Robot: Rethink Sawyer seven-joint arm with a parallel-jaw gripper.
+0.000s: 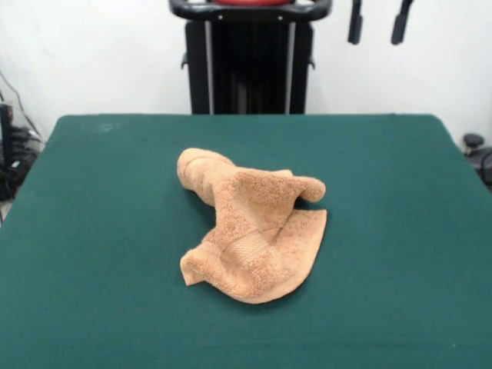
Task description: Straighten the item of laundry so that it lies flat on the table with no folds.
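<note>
An orange-tan terry towel lies crumpled near the middle of the dark green table. Its far left end is rolled into a bunch, a fold ridge runs across it, and a flat woven band shows near the front hem. My gripper shows only as two black fingertips at the top edge, right of the pedestal, high above the table's far side and well away from the towel. The fingertips stand apart with nothing between them.
The robot's black pedestal stands behind the table's far edge. Cables and dark equipment sit off the left edge, and a dark object sits off the right edge.
</note>
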